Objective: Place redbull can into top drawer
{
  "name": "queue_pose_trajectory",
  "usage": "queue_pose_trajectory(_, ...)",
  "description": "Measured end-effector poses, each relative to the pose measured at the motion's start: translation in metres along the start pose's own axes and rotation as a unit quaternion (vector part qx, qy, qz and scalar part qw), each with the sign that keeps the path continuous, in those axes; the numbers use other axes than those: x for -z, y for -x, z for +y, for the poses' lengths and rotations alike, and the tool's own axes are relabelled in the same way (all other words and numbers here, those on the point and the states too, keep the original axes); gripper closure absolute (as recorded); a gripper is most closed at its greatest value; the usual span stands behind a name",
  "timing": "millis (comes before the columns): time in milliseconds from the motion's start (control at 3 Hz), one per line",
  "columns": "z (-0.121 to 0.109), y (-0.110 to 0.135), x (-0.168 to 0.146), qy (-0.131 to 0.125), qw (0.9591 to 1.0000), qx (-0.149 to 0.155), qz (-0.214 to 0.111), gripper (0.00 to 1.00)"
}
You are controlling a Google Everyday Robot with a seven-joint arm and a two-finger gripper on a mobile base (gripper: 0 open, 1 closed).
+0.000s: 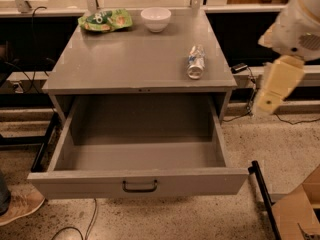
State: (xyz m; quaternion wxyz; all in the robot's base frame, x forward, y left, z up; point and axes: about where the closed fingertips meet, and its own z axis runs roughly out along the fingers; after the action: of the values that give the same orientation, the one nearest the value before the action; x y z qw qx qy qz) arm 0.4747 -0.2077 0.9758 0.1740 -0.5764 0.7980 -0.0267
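Note:
The redbull can [196,61] lies on its side on the grey cabinet top [130,59], near the right front edge, with a silver end facing the front. The top drawer [137,184] is pulled wide open below it and is empty inside; its dark curved handle [140,186] sits at the centre of the front panel. My gripper [277,84] hangs off the cream arm to the right of the cabinet, beyond its right edge and apart from the can. It holds nothing that I can see.
A white bowl [156,19] and a green snack bag [105,20] sit at the back of the cabinet top. A cardboard box [300,211] and a black bar [262,194] are on the floor at right. A shoe [17,204] is at lower left.

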Motion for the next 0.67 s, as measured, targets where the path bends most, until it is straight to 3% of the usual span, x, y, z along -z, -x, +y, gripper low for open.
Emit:
queue_pose_trajectory(333, -0.035, 0.016, -0.027, 0.001, 0.9981, -0.060, -0.016, 0.00)
queue_pose_trajectory(667, -0.067, 0.026, -0.054, 0.011, 0.9891, -0.143, -0.031, 0.00)
